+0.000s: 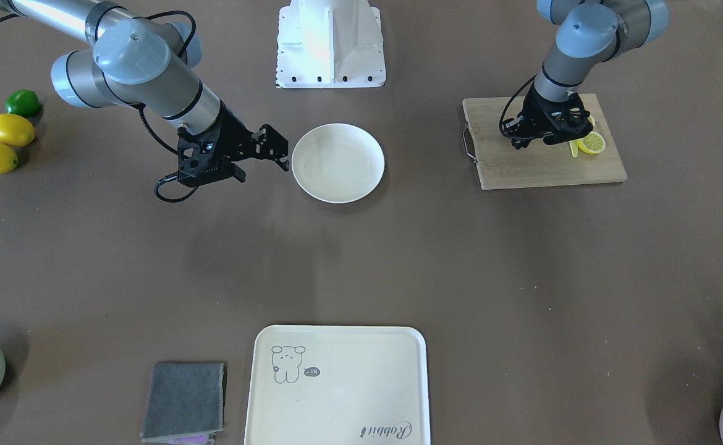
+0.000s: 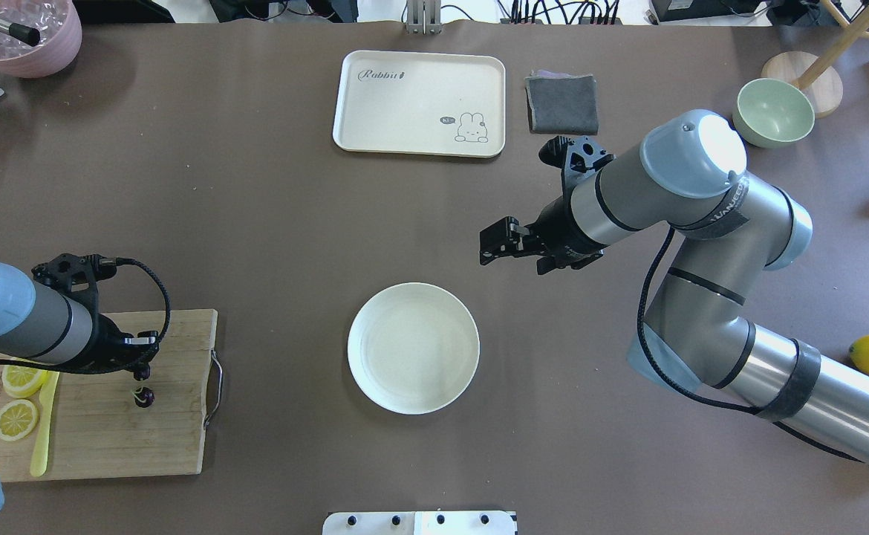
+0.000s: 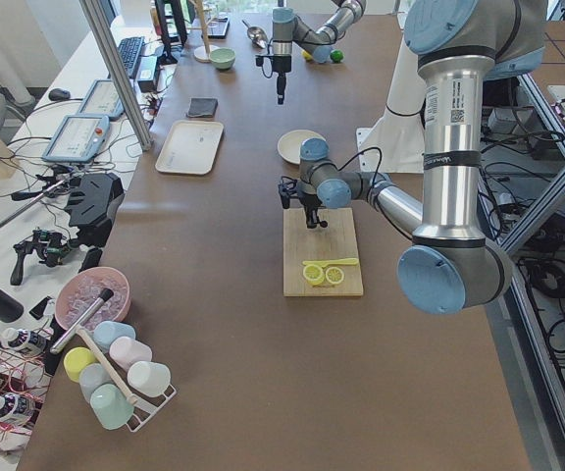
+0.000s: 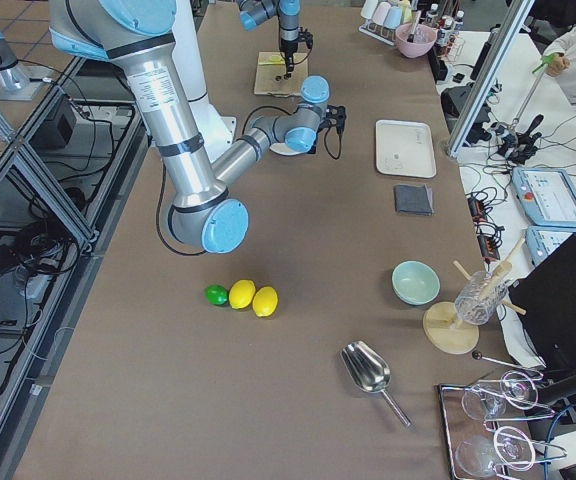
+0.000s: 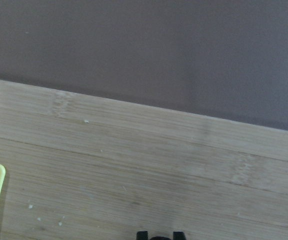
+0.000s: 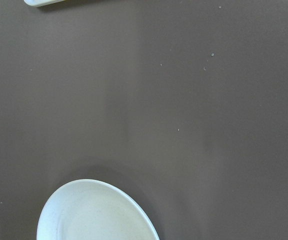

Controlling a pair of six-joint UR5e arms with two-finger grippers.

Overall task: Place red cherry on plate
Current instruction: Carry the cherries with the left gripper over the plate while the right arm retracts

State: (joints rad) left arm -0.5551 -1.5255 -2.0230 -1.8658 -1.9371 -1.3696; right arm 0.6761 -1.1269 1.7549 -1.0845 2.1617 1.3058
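Observation:
The red cherry [image 2: 143, 397], tiny and dark, sits just under my left gripper [image 2: 140, 374] over the wooden cutting board [image 2: 108, 438]. Its thin stem runs up into the fingers, which look shut on it. In the left wrist view the fingertips [image 5: 143, 235] stand close together above the board and the cherry is hidden. The round cream plate [image 2: 413, 347] lies empty at the table's middle. Beside the plate's rim my right gripper [image 1: 262, 168] hangs open, holding nothing. The right wrist view shows part of the plate [image 6: 96, 212].
Lemon slices [image 2: 22, 379] and a yellow-green knife [image 2: 42, 423] lie on the board's left part. A rabbit tray [image 2: 420, 102], grey cloth [image 2: 562, 102], green bowl [image 2: 773, 111] and pink bowl [image 2: 22, 33] line the far edge. Whole lemons [image 1: 3, 142] lie at the right arm's side.

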